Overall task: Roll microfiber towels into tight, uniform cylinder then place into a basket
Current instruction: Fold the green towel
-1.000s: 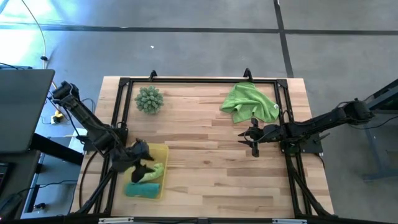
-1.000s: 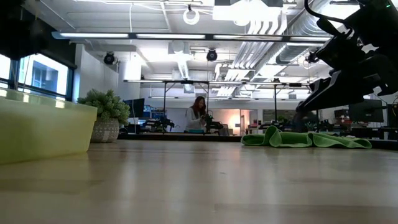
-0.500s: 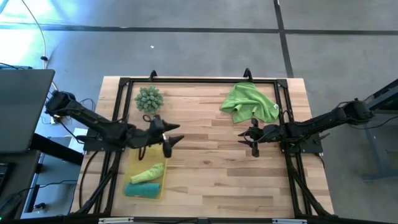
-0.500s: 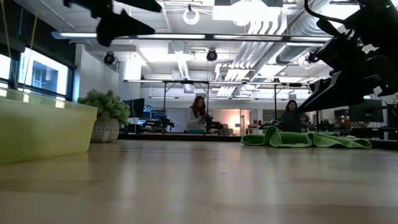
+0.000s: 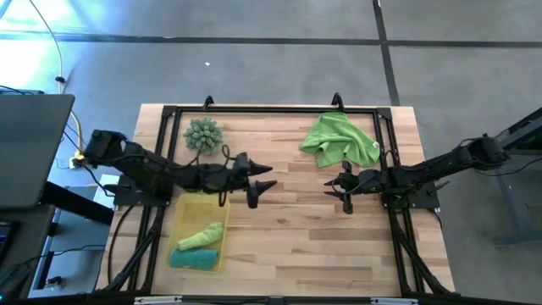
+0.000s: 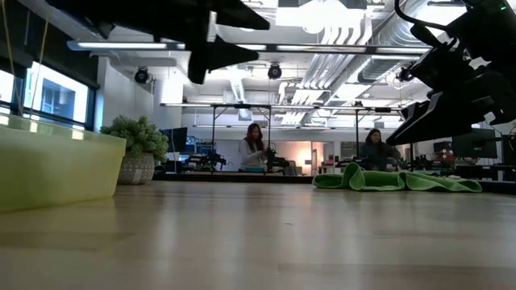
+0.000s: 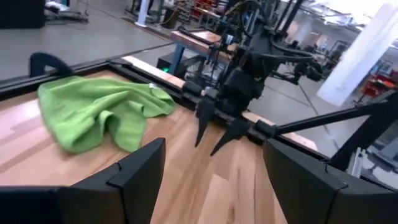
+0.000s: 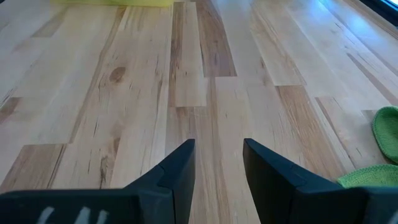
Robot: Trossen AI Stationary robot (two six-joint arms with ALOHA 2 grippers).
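Note:
A lime green towel [image 5: 340,141] lies crumpled on the table at the far right; it also shows in the left wrist view [image 7: 99,112] and the low view [image 6: 395,179]. The yellow basket [image 5: 183,209] at the near left holds a rolled lime green towel [image 5: 201,235] and a teal towel [image 5: 193,258]. My left gripper [image 5: 261,180] is open and empty, above the table's middle, right of the basket. My right gripper [image 5: 344,190] is open and empty, just near of the crumpled towel.
A potted pale-green plant [image 5: 203,135] sits at the far left of the table. A black frame [image 5: 271,110] runs along the table's far edge and sides. Bare wood lies between the two grippers. People show in the room beyond in the low view.
My left gripper has risen out of the basket and swung toward the table's right, out over the middle. The rolled lime green towel stays in the basket beside the teal one. My right arm has kept still.

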